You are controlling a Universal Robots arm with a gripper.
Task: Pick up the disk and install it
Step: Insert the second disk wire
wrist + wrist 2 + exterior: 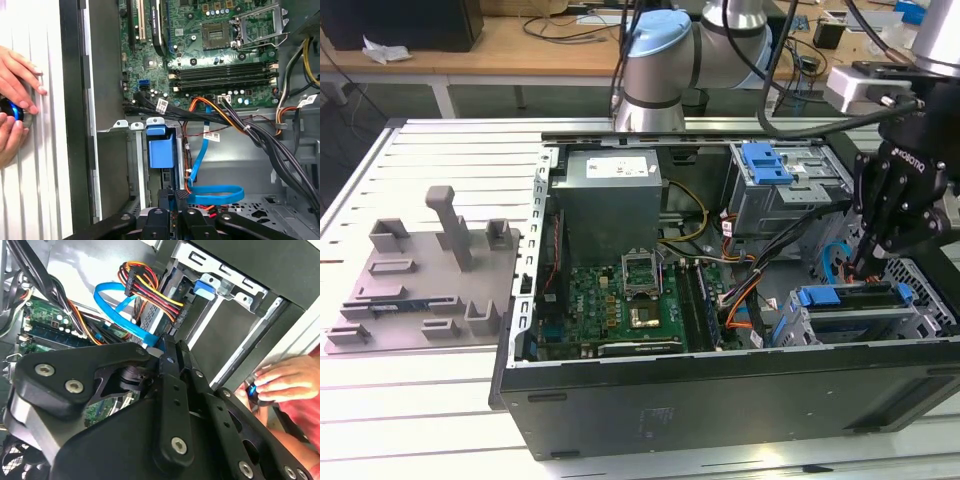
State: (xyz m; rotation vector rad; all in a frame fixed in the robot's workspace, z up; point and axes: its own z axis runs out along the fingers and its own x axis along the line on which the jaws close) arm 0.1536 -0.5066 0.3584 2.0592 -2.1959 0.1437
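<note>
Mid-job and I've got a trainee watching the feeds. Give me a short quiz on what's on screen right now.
1. True or false: the grey fixture plate lies inside the open computer case.
2. Multiple choice: in the exterior view, the robot's hand hangs over
A. the power supply
B. the drive cage at the case's end on the exterior view's right
C. the fixture plate
3. Fill in: in the first wrist view, the flat cable looping close to the hand is coloured ____.

Key: 1 false, it lies on the table outside the case, on the exterior view's left; 2 B; 3 blue.
</note>
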